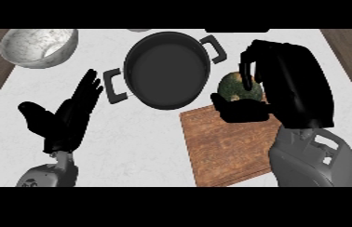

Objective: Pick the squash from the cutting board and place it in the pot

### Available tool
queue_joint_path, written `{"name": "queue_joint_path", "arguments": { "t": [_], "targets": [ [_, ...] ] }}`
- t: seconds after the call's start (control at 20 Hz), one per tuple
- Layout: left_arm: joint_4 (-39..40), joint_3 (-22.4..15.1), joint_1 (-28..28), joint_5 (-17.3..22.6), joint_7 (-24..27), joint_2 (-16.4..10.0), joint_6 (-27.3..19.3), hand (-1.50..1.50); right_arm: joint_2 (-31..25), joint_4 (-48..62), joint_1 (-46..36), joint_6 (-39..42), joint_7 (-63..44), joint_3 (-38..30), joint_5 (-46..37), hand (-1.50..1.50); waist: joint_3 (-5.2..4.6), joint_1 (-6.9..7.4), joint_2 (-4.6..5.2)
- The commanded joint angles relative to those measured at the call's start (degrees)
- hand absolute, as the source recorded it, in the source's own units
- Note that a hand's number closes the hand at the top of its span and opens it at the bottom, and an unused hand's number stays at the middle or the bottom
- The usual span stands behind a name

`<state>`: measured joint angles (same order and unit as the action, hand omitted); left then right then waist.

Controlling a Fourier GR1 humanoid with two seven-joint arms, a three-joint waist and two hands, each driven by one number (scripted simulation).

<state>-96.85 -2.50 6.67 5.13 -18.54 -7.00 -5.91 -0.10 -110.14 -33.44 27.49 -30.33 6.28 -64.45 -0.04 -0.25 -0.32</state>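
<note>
Head view, read from left to right. At the far left a single marbled bowl (37,47) is sitting on the white counter (138,147). Below it the left hand (65,114) is showing near the left edge, rising from its grey forearm (48,175); its fingers are lying straight and released, pointing up and to the right towards the pot, with the thumb spread out to the left, and it is grasping nothing. At centre one black pot (167,70) is standing upright and open, carrying two loop handles, one (115,84) at its lower left just beside the left fingertips and one (216,48) at its upper right. To the right of the pot one wooden cutting board (223,147) is lying flat, its far corner near the pot's rim. One green squash (233,86) is showing at the board's far edge, just beside the pot's right rim and outside the pot; whether it is touching the board cannot be told. The right hand (282,82) is coming in over the board from its grey forearm (309,156), its fingers curling over the top of the squash and its thumb closing beneath it, so that it is grasping the squash.
</note>
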Motion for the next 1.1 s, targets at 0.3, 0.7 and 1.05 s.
{"name": "queue_joint_path", "arguments": {
  "t": [0.3, 0.7, 1.05],
  "targets": [
    [-2.0, -1.5, -0.9, -2.2, -0.6, 1.1, -0.8, 0.00, 0.1, 9.8, -20.6, -4.8, -11.7, 1.8, 10.3, 1.50, 0.01, 1.14, 0.33],
    [1.3, 0.2, 2.5, -1.0, -0.3, 1.8, -0.3, 0.00, 0.1, 29.9, -32.8, -12.0, -12.7, -2.7, 12.1, 1.50, 0.00, 1.12, 0.52],
    [-0.3, -0.8, -0.1, -1.2, 0.3, 2.2, 0.7, 0.00, 0.1, 44.6, -32.6, -21.9, -9.2, 2.0, 13.2, 1.50, 0.01, 1.42, 0.47]
  ]
}}
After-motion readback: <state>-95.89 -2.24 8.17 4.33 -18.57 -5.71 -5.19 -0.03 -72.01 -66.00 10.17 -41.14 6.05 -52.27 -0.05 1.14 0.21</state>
